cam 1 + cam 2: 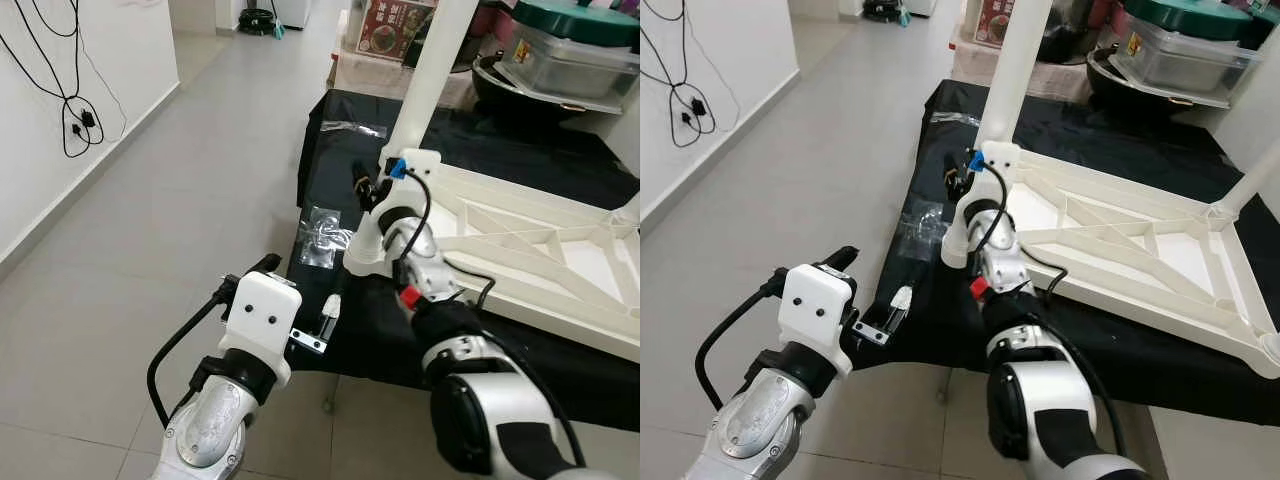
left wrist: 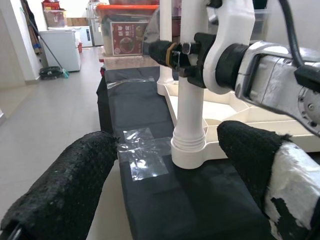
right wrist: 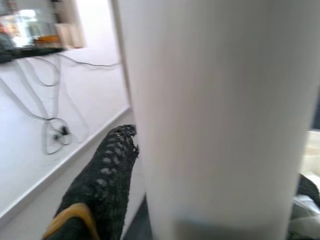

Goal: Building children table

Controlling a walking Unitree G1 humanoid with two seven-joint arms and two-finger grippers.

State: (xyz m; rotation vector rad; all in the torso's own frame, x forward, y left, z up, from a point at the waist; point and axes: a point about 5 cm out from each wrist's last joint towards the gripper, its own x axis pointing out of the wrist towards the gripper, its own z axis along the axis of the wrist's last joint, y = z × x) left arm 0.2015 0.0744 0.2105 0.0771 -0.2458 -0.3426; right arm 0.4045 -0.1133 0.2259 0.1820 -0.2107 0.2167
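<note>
The white children's table frame (image 1: 520, 250) lies upside down on a black cloth (image 1: 330, 170). A white leg (image 1: 430, 70) stands upright in its near left corner socket (image 2: 189, 150). My right gripper (image 1: 375, 185) is shut on this leg well above the socket; in the right wrist view the leg (image 3: 215, 115) sits against one black finger (image 3: 100, 190). My left gripper (image 1: 298, 287) hovers open at the cloth's front edge, its fingers (image 2: 75, 185) wide apart and facing the leg from a short distance. A second leg (image 1: 1260, 175) rises at the far right corner.
Clear plastic bags (image 1: 322, 235) lie on the cloth beside the socket, and another bag (image 1: 352, 128) lies farther back. Storage boxes (image 1: 395, 25) and a green-lidded container (image 1: 575, 45) crowd the back. Open tiled floor (image 1: 180, 220) lies left, with cables (image 1: 75, 110) on the wall.
</note>
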